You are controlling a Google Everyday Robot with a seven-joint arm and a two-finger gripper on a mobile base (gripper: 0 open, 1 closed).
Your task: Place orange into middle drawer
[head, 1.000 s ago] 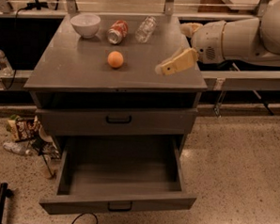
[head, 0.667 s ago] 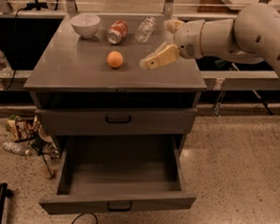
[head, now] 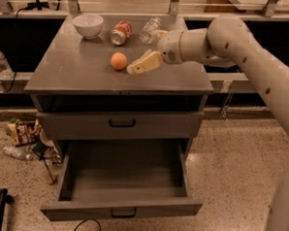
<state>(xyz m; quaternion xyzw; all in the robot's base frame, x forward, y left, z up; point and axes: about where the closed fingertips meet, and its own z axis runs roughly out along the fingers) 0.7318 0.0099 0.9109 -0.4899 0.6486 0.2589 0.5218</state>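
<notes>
Reaches in from the right over the grey cabinet top, white arm sloping down, gripper low, just right of the orange; grip width: fully open. Behind the orange: white bowl, soda can, clear bottle. Below, middle drawer pulled open. Speckled floor, snack wrappers left of cabinet.

1. I see the orange, plain orange, on the dull grey cabinet.
2. The cream-yellow gripper sits at the orange's 3 o'clock, on an off-white arm.
3. The middle drawer is grey, and its handle is black.
4. From the orange, the white bowl is at about 11 o'clock and the red-and-white can at 12.
5. The floor is speckled beige.
</notes>
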